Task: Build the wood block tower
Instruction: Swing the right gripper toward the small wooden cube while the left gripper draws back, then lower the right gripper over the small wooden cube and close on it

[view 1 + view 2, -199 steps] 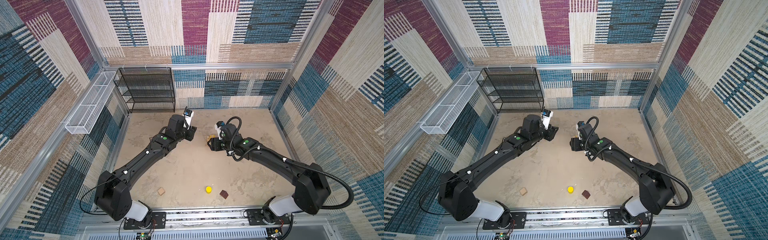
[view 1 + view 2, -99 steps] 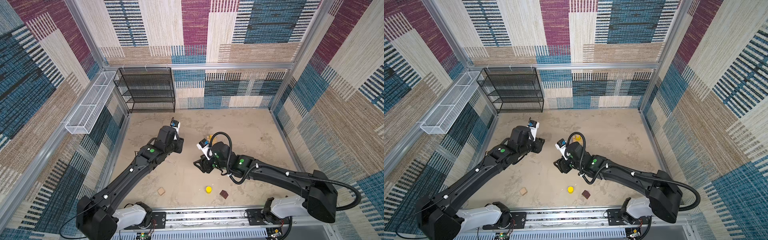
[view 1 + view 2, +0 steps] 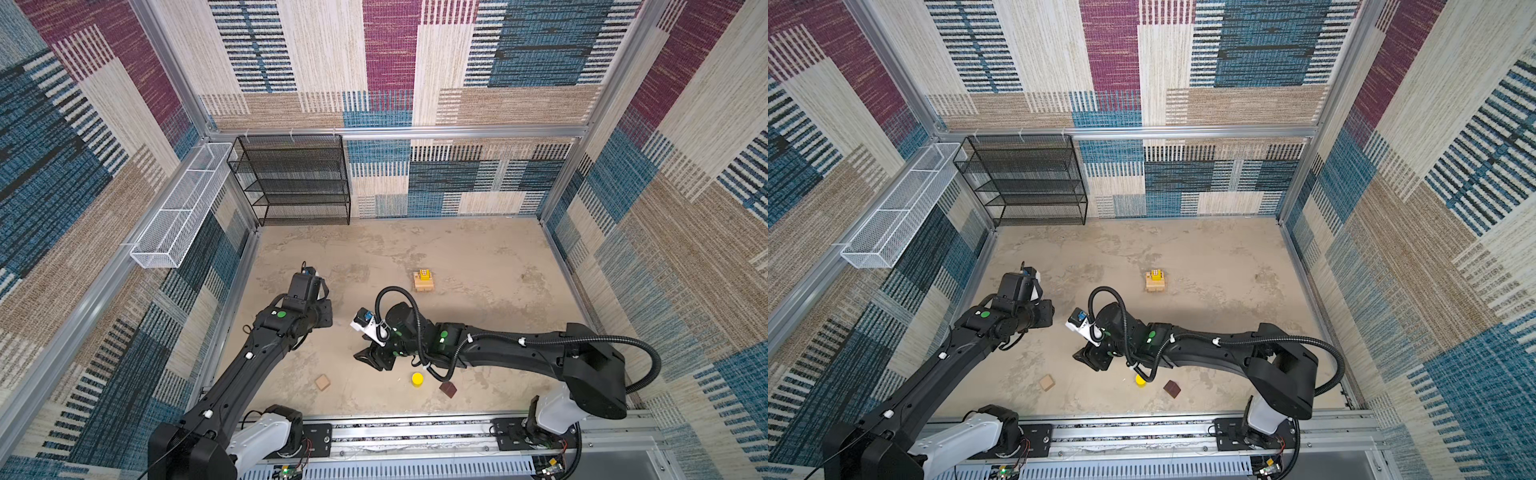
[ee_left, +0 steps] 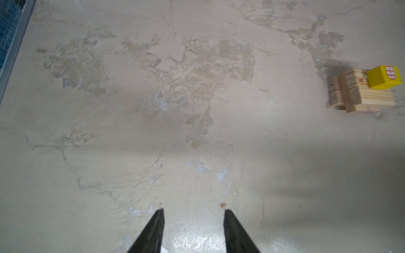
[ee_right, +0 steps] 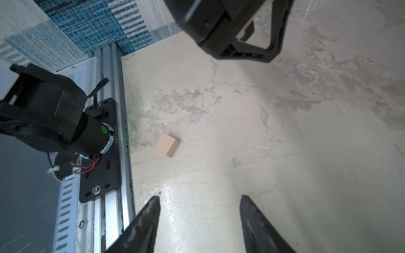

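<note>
In both top views there is one wood block tower (image 3: 423,281), three loose wood blocks, one black wire shelf (image 3: 291,178) and one white wire basket (image 3: 178,212). The desk (image 3: 478,266) is mottled beige, walled by striped woven panels in blue, tan and maroon. The tower stands well beyond the right pincer (image 3: 371,358), toward the back wall. The tan cube (image 3: 322,382), yellow cylinder (image 3: 417,379) and dark brown block (image 3: 448,389) lie on the rail side of that pincer. The left pincer (image 3: 325,311) hangs apart from all of them.

In the left wrist view the left pincer (image 4: 194,211) has its jaws spread over bare desk, holding and touching nothing. The tower (image 4: 361,96), crossed pale planks topped by one yellow cube (image 4: 383,77), stands well off to one side of it.

In the right wrist view the right pincer (image 5: 200,197) is spread wide and empty. One tan cube (image 5: 167,144) lies on the desk ahead of its fingertips, apart from them.
</note>
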